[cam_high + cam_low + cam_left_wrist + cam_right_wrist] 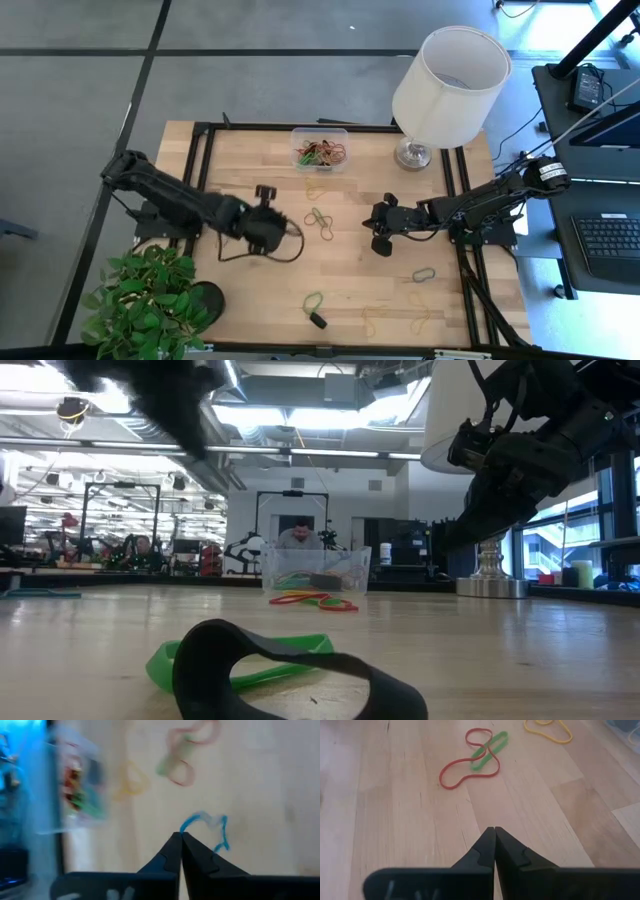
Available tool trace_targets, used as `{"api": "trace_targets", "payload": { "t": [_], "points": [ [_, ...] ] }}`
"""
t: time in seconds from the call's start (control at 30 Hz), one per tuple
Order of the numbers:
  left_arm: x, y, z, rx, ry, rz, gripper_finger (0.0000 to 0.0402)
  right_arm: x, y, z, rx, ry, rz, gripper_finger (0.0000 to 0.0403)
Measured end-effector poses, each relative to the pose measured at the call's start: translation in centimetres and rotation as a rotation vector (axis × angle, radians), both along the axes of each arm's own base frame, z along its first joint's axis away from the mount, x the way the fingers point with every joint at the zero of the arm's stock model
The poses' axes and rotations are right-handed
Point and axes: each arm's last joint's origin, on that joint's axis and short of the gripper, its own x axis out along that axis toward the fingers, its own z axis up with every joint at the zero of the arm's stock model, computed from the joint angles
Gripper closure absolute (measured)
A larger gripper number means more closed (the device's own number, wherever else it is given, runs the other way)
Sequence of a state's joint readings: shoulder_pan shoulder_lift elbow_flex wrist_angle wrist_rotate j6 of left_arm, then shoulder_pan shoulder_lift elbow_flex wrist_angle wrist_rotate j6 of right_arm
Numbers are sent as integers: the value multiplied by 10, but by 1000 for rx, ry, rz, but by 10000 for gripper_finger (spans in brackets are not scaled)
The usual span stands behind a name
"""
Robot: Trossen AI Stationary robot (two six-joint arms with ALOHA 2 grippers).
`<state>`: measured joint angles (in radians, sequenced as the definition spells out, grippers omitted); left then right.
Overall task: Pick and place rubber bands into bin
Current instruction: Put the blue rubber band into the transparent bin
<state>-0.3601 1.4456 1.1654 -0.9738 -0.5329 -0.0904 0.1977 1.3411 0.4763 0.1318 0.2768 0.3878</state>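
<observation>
Pinching a thin blue rubber band [207, 826] by its edge between our pressed-together left gripper [181, 839], we risk it slipping free before reaching the small clear plastic bin [320, 149] at the table's far side, while our right gripper [494, 831] waits closed, holding nothing.

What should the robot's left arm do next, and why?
Probably lift a little and carry toward the bin. In the left wrist view the left gripper has its jaws shut right at the edge of a blue rubber band on the table, so it seems to have pinched it, though blur makes that uncertain. The right gripper waits shut, holding nothing.
</observation>
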Motion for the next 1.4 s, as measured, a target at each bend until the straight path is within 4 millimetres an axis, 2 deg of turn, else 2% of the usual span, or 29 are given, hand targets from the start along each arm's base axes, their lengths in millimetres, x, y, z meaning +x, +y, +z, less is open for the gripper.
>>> {"api": "trace_targets", "payload": {
  "t": [0.13,0.33,0.53,0.63,0.8,1.0,1.2,1.4],
  "points": [
    [16,27,21,112,-55,5,400,0,0,0,0,-1,-1,394],
    [39,88,45,175,-161,69,400,0,0,1,2,-8,0,394],
    [51,152,53,159,-270,91,399,1,0,0,1,-7,0,394],
    [55,180,48,167,-286,111,400,1,0,0,0,-7,-1,394],
    [70,219,21,165,-261,138,400,1,-3,1,0,-9,-10,394],
    [87,254,-32,76,-158,190,399,1,-4,1,-1,-9,-16,394],
    [104,268,-77,25,-63,210,397,1,-4,1,-2,-9,-17,394],
    [108,270,-98,-15,-24,248,372,1,-4,0,-4,-7,-15,394]
  ]
}}
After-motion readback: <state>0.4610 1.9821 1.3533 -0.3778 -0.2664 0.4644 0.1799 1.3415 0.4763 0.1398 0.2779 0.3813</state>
